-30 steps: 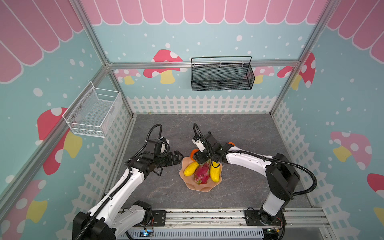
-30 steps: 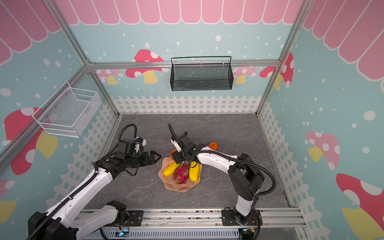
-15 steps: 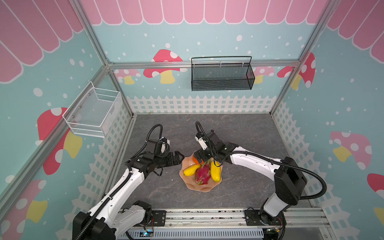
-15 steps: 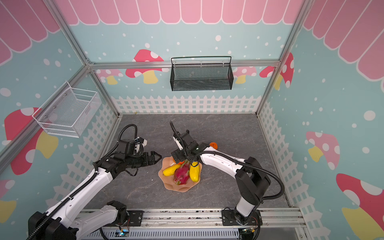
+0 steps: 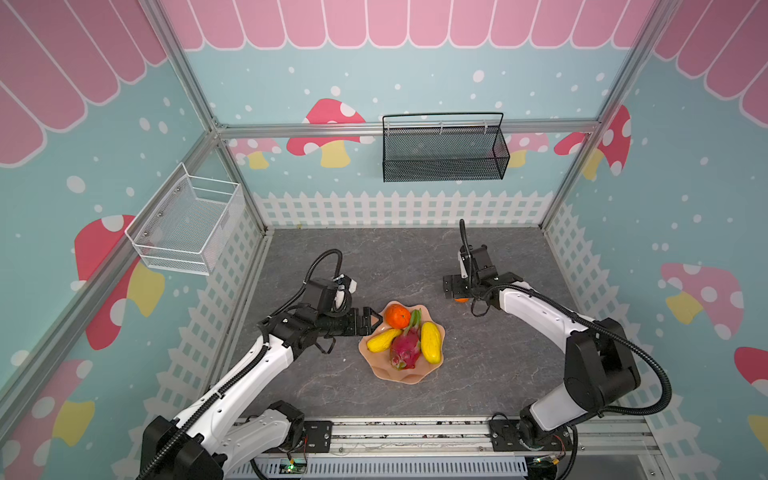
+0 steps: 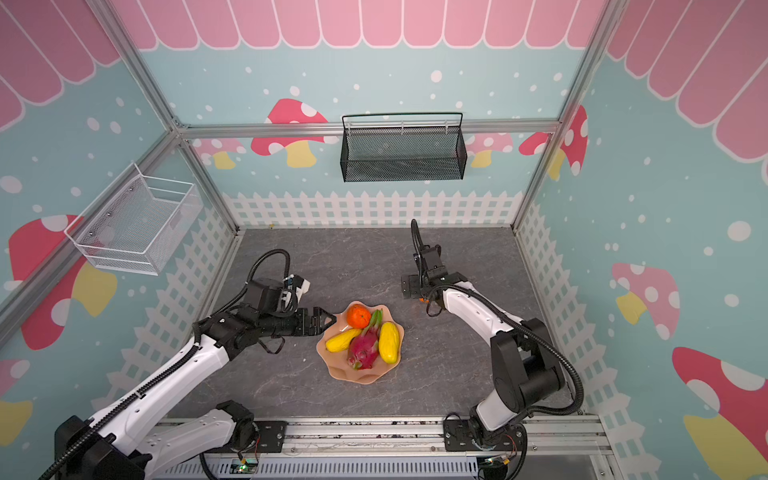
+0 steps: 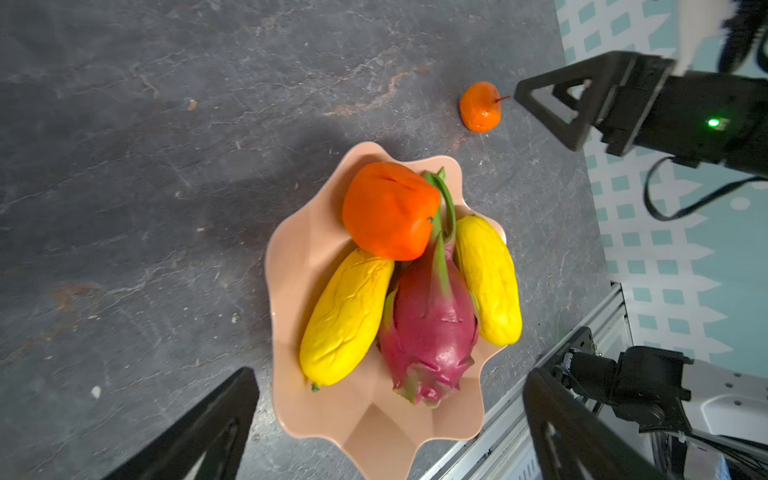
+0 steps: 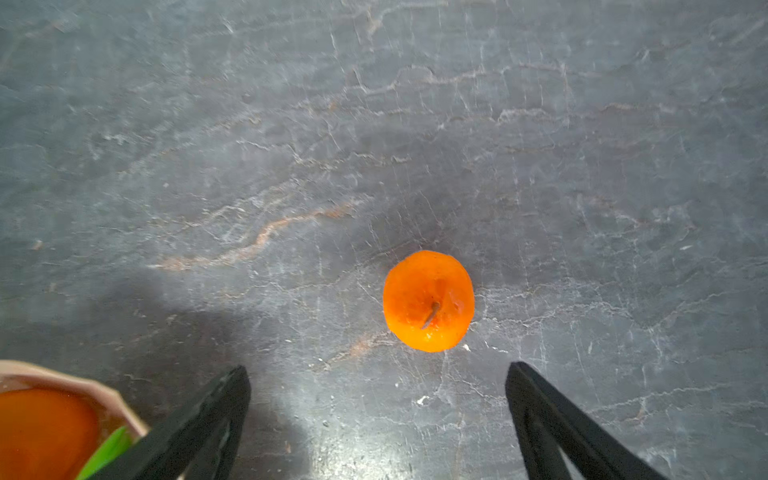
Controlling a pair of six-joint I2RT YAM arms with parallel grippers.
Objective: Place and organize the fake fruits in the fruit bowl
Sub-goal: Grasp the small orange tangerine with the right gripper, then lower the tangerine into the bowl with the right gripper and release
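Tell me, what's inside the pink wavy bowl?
Four fruits: a big orange, a dragon fruit and two yellow fruits. They cover much of the bowl, so anything beneath them is hidden.

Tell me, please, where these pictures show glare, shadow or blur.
Right wrist view: white glare on the table by the open right gripper, the small orange sharp. Left wrist view: a soft shadow on the table beside the fruit bowl, the dragon fruit sharp. Both top views: even light, no strong glare.
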